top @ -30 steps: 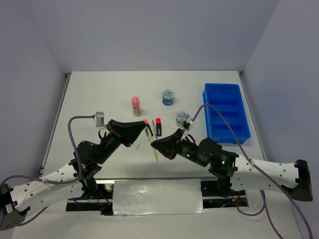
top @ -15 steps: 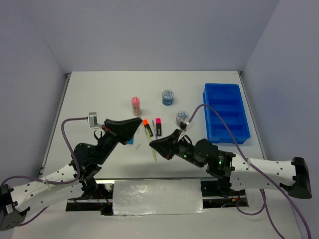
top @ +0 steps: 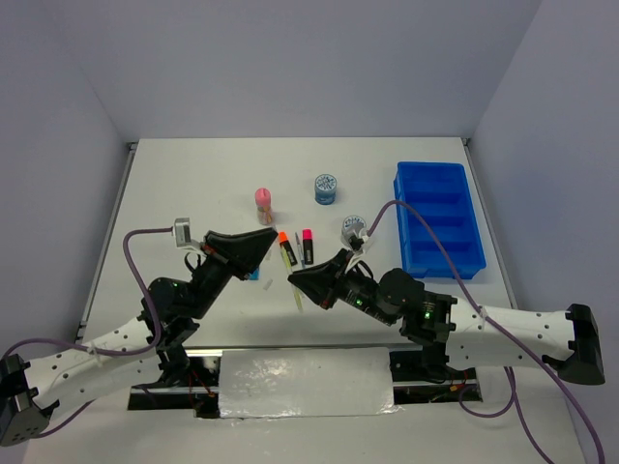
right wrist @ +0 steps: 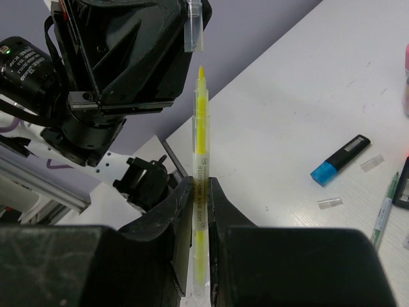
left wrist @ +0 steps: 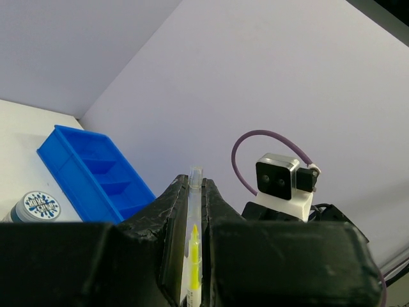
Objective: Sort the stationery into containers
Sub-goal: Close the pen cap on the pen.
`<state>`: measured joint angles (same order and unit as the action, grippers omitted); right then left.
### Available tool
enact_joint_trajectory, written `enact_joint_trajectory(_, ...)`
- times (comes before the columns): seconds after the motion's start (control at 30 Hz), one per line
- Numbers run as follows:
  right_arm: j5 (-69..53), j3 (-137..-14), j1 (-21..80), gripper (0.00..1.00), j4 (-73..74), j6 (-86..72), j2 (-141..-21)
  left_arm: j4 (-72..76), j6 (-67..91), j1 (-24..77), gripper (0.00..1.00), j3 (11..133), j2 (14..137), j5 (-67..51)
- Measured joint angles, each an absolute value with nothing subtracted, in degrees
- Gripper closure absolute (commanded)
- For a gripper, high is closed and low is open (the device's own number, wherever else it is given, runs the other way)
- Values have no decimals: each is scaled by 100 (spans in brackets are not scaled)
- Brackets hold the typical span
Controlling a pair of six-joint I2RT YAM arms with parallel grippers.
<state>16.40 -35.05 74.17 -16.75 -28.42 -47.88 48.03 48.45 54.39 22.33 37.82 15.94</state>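
My left gripper (top: pixel 272 237) (left wrist: pixel 195 182) is shut on a small clear pen cap (left wrist: pixel 195 174) (right wrist: pixel 193 29). Facing it, my right gripper (top: pixel 294 278) (right wrist: pixel 200 182) is shut on a thin yellow highlighter pen (right wrist: pixel 200 137). The pen's bare tip points at the cap with a small gap between them. Both hover above the table. On the table lie orange-capped (top: pixel 285 249), pink-capped (top: pixel 307 245) and blue-capped (right wrist: pixel 340 160) black highlighters, a pink-topped tube (top: pixel 262 203) and two patterned rolls (top: pixel 327 188) (top: pixel 353 228). The blue tray (top: pixel 438 217) (left wrist: pixel 96 173) stands at the right with nothing visible in it.
A thin green pen (right wrist: pixel 383 214) and two loose clear caps (right wrist: pixel 330 203) (right wrist: pixel 371 162) lie on the table below the grippers. The right wrist camera (left wrist: pixel 278 179) faces my left gripper. Grey walls close the table's far and side edges.
My left gripper has drawn back slightly to the left, uncovering the blue-capped highlighter. The right gripper edged left with the pen. Both grips are unchanged.
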Motion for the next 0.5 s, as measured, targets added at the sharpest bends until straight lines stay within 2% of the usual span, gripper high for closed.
enact_joint_trajectory(0.5, 1636, -3625, 7426, 100, -1614, -2722, -4825, 4812, 4849, 5441, 100, 2226, 3830, 1535)
